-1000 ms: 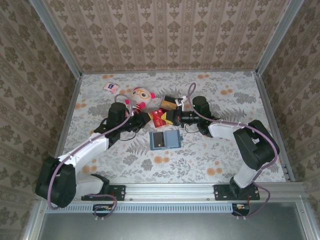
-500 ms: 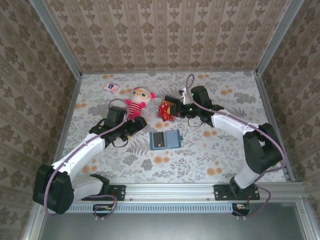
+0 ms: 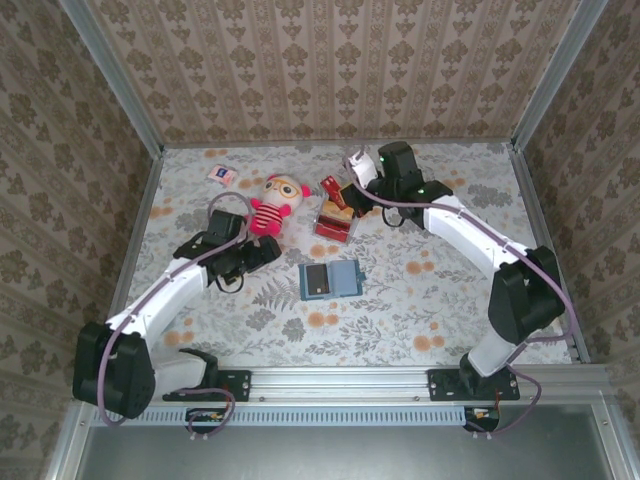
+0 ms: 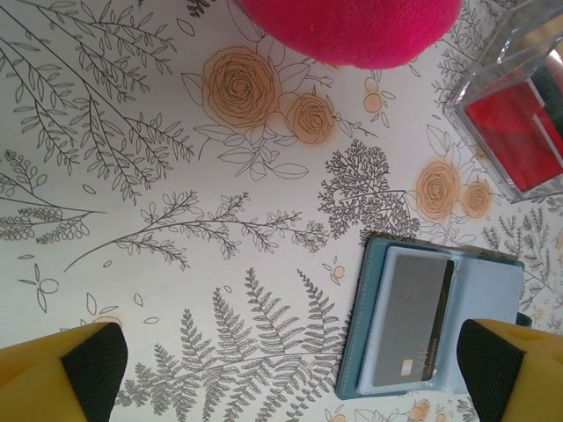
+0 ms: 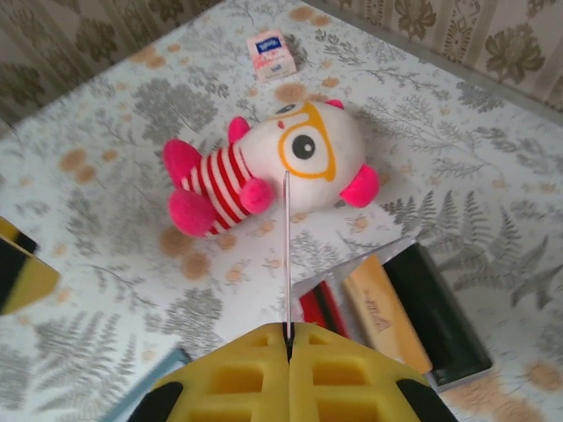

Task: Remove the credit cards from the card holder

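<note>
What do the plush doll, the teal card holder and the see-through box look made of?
The plush doll: fuzzy pile fabric, matte, with soft rounded limbs.
The card holder: soft teal sheet, likely faux leather or fabric, matte; the look leaves it open.
The see-through box: rigid clear plastic, probably acrylic, glossy; bright edges, red showing through its wall.

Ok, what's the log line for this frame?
right gripper shut on card, beside clear box holding cards | left gripper open near wallet | wallet open, dark card in slot
</note>
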Robot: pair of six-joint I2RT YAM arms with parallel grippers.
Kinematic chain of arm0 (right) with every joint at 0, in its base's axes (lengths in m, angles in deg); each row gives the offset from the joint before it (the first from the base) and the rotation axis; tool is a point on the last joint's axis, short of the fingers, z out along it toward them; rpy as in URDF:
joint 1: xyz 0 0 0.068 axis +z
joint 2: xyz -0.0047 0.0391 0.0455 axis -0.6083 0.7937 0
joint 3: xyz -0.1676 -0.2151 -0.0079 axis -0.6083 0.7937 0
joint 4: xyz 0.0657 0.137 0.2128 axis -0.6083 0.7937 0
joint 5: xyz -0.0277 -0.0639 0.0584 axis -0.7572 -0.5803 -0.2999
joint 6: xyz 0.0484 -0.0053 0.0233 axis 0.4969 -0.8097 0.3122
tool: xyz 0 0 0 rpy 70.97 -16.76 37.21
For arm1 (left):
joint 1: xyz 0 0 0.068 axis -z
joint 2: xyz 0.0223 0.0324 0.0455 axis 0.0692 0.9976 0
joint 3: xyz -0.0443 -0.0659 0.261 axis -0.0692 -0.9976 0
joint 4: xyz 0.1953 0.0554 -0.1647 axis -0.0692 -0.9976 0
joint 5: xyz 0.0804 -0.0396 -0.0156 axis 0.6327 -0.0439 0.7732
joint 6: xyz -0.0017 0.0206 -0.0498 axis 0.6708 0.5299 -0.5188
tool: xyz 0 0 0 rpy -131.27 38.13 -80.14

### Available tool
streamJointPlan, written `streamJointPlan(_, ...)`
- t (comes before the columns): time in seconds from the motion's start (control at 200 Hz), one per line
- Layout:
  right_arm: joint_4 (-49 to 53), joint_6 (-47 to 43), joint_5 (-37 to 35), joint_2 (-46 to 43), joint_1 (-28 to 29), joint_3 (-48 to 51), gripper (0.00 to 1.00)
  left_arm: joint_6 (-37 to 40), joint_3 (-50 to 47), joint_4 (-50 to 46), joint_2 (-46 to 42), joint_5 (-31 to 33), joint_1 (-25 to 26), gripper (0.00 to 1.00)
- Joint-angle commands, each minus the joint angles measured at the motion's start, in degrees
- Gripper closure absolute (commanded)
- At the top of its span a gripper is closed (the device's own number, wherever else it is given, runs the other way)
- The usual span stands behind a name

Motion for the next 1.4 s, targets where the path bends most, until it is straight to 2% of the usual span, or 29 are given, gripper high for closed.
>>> streamJointPlan(0.0, 4.57, -11.36, -3.14, 4.82, 0.41, -2.64, 1.00, 3.52, 2.38, -3.13, 0.75, -0.17, -0.70, 0.00)
streamJointPlan(0.165, 10.02, -18.83, -1.56, 10.42, 0.56, -7.23, 1.00, 3.57, 1.38, -1.33, 0.88, -1.70, -0.84, 0.00)
streamJointPlan(0.36, 13.91, -24.34, -1.33, 15.58, 0.81, -11.31, 1.00, 3.51, 1.34, -0.27, 2.28, -4.08, -0.86, 0.00)
streamJointPlan(0.53, 21.52, -27.88, -1.79, 20.53, 1.35, -17.20, 1.00, 4.42, 2.78, -1.04, 3.80, -4.52, -0.87, 0.00)
streamJointPlan(1.395, 24.59, -30.00, -9.06, 27.47, 3.98, -21.50, 1.00, 3.54, 2.31, 0.44, 5.32, -6.32, -0.86, 0.00)
